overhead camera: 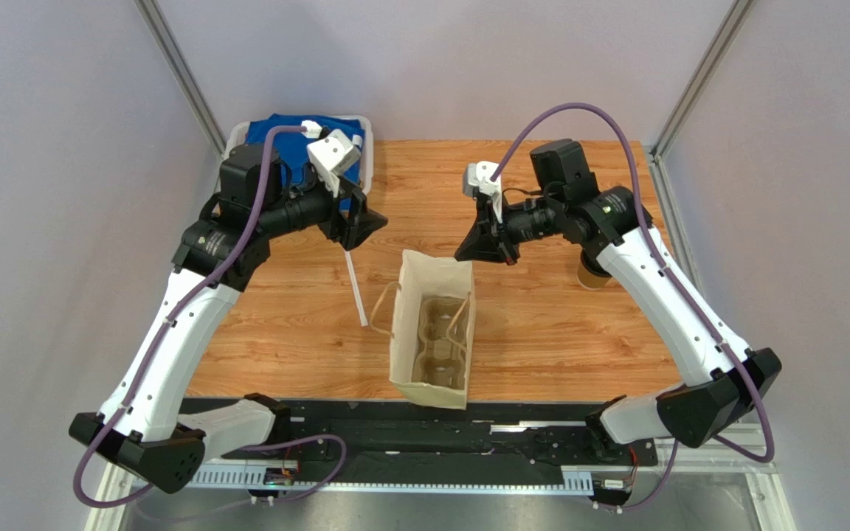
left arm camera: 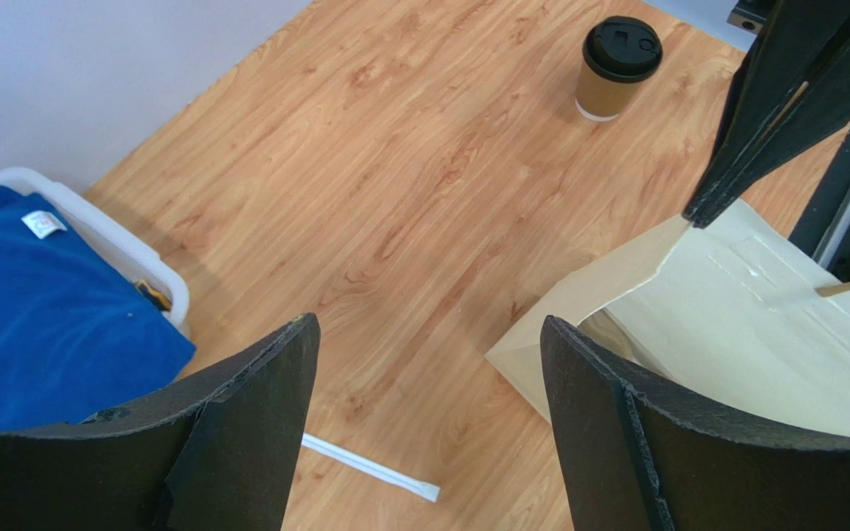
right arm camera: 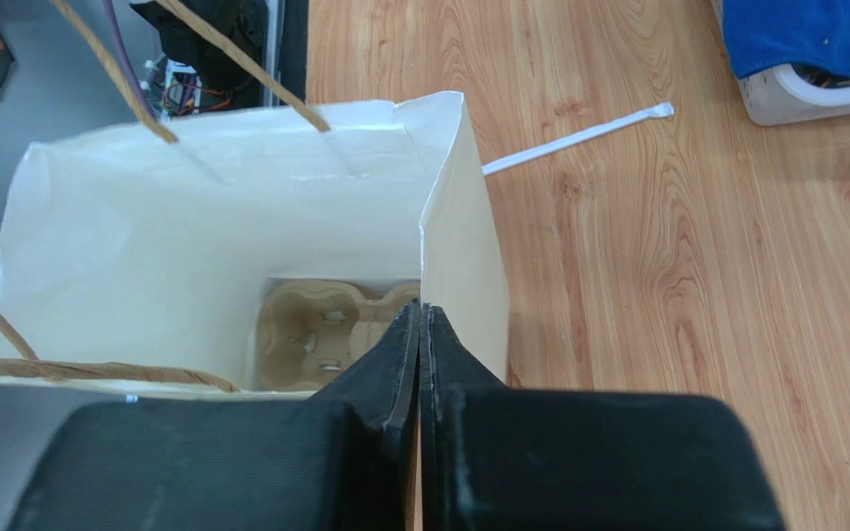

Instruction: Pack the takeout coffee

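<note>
The takeout coffee [left arm camera: 618, 69], a small brown paper cup with a black lid, stands upright on the wooden table; in the top view the coffee [overhead camera: 592, 272] is half hidden behind my right arm. The cream paper bag [overhead camera: 432, 330] stands open in the middle with a pulp cup tray [right arm camera: 324, 332] at its bottom. My right gripper [right arm camera: 420, 315] is shut on the bag's far right rim corner [left arm camera: 679, 227]. To the bag's left, my left gripper [left arm camera: 429, 323] hangs open and empty above the table, and its fingers [left arm camera: 252, 420] frame wood and the end of a white straw.
A thin white straw [overhead camera: 354, 284] lies on the table just left of the bag. A white bin [left arm camera: 119, 238] holding a blue cloth [overhead camera: 305, 142] sits at the back left corner. The bag's twine handles [right arm camera: 230, 61] are on its left and right sides.
</note>
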Robot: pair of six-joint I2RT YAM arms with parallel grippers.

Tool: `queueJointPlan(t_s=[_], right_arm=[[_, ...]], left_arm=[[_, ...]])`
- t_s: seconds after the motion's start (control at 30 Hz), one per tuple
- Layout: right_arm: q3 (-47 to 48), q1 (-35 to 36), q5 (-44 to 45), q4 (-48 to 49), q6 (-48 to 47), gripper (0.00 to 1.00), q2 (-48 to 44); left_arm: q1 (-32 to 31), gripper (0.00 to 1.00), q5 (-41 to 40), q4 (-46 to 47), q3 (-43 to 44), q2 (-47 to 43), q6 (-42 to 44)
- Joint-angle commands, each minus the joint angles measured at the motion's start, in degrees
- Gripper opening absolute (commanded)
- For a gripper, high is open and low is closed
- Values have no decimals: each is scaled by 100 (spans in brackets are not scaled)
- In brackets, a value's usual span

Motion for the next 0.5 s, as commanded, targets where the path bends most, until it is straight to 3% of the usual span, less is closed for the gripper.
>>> queueJointPlan(t_s=[0.0,0.47], right_arm=[[95,12,197,122,-284,0,227],[1325,-550,101,-88,-390,3,1344]], left_arm=[[35,82,36,287,-108,169,-379],[272,82,185,419,182,925,-388]])
